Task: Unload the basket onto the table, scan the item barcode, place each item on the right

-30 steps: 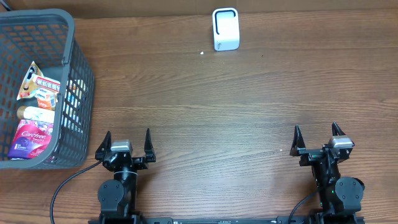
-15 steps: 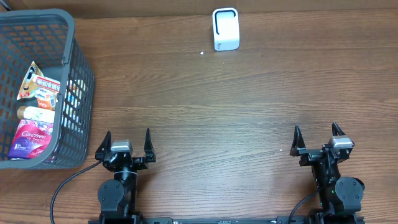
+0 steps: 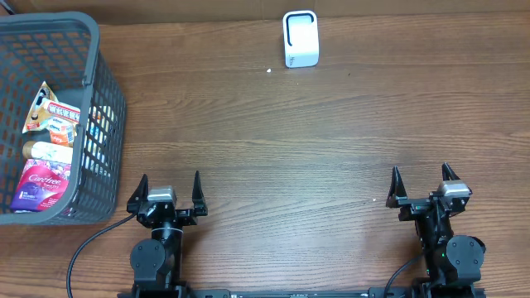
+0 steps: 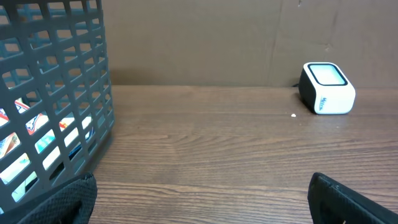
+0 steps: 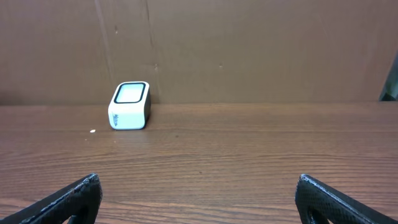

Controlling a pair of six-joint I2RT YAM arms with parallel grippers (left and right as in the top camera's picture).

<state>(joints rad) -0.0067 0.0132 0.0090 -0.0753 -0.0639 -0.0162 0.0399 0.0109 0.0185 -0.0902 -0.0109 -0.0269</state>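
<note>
**Nothing has moved in the last second: both arms parked, jaws spread**

Counted from above, there is one white barcode scanner, one grey mesh basket and two grippers, all on one brown wooden table.

The scanner stands upright at the far edge of the table. Its dark-framed window sits on the sloped top face, tilted toward the arms.

The basket is well to the scanner's left and nearer the arms. At least three packets lie inside it, overlapping in a row that runs from far to near:
- an orange-and-white packet, the farthest
- a cream one in the middle
- a pink-purple packet, the nearest, lying flat with its printed face up

The long axis of each packet is too hidden to tell.

The left gripper sits near-left of the scanner, just beside the basket's near corner. Its fingers are spread wide and hold nothing. The right gripper sits near-right of the scanner, also spread wide and empty.
</note>
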